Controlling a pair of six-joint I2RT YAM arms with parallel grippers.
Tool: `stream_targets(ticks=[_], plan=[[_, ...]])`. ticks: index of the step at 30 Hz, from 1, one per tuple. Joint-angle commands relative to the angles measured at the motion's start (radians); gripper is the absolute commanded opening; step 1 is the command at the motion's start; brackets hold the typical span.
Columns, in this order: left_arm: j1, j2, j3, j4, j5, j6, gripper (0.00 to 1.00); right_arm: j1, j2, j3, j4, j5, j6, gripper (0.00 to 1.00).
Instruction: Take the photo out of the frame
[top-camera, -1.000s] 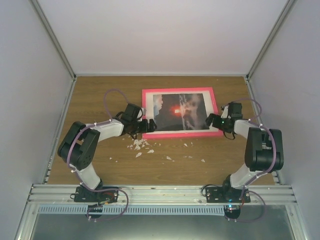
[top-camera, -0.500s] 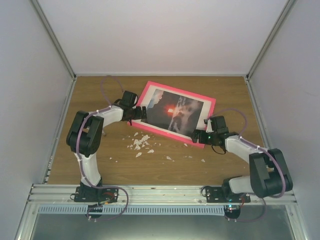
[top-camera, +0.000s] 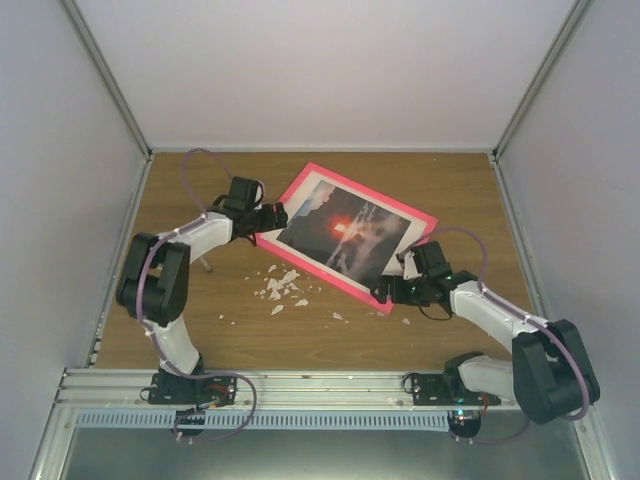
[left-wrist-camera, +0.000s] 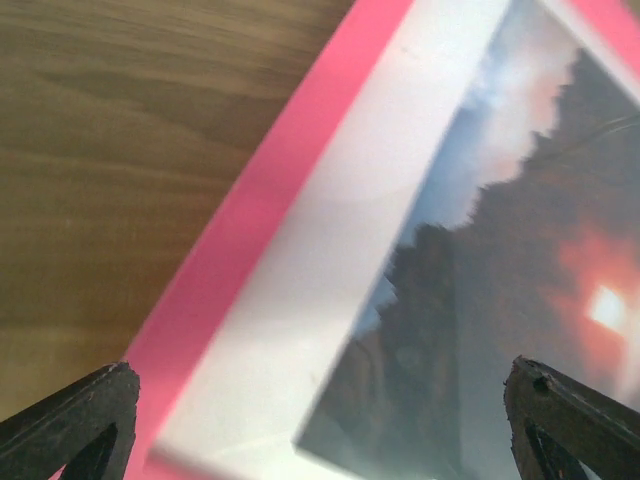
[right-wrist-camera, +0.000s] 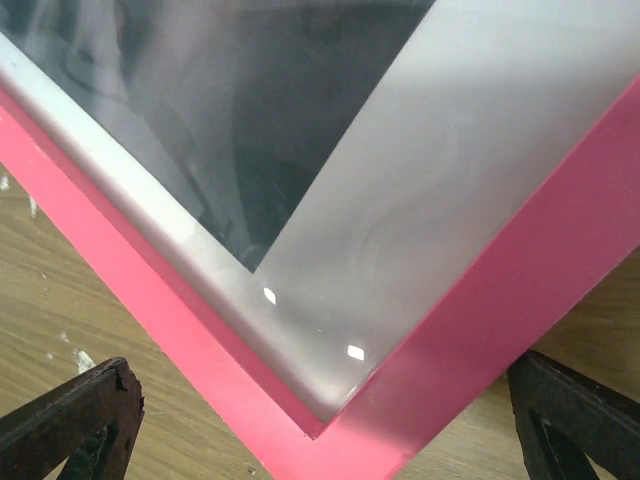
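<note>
The pink frame (top-camera: 320, 274) lies face up on the wooden table (top-camera: 460, 175), turned at an angle, with the sunset photo (top-camera: 340, 228) inside it behind a white mat. My left gripper (top-camera: 270, 220) is open at the frame's left corner. In the left wrist view the frame's pink edge (left-wrist-camera: 260, 200), the mat and the photo (left-wrist-camera: 500, 250) fill the space between the spread fingers of my left gripper (left-wrist-camera: 320, 405). My right gripper (top-camera: 392, 290) is open at the frame's near corner. In the right wrist view that pink corner (right-wrist-camera: 520, 290) lies between the wide fingers of my right gripper (right-wrist-camera: 322, 400).
Several small white crumbs (top-camera: 280, 288) lie on the table just in front of the frame. Grey enclosure walls stand on the left, right and back. A metal rail (top-camera: 320, 385) runs along the near edge by the arm bases.
The frame has turned clockwise on the table. My left gripper moved toward the back with its corner; my right gripper moved nearer and leftward with the opposite corner.
</note>
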Motion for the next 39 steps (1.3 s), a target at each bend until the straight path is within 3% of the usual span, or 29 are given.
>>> stream_targets(ticks=[1,7,13,18,31,39], plan=[[0.008,-0.224,-0.126,0.067,0.06,-0.066,0.99,-0.06,-0.054,0.07,-0.02,0.035,-0.011,1.0],[0.012,-0.408,-0.254,0.007,0.004,-0.082,0.99,-0.215,0.026,0.2,0.058,0.028,-0.078,1.0],[-0.038,-0.504,-0.452,0.086,0.164,-0.189,0.99,-0.365,0.285,0.441,0.188,-0.098,-0.133,1.0],[-0.138,-0.531,-0.542,0.16,0.202,-0.272,0.99,-0.424,0.53,0.668,0.162,-0.139,-0.176,1.0],[-0.182,-0.347,-0.489,0.261,0.251,-0.275,0.99,-0.443,0.882,0.967,0.013,-0.18,-0.301,1.0],[-0.179,-0.243,-0.401,0.235,0.216,-0.229,0.99,-0.42,0.872,0.85,-0.003,-0.241,-0.302,1.0]])
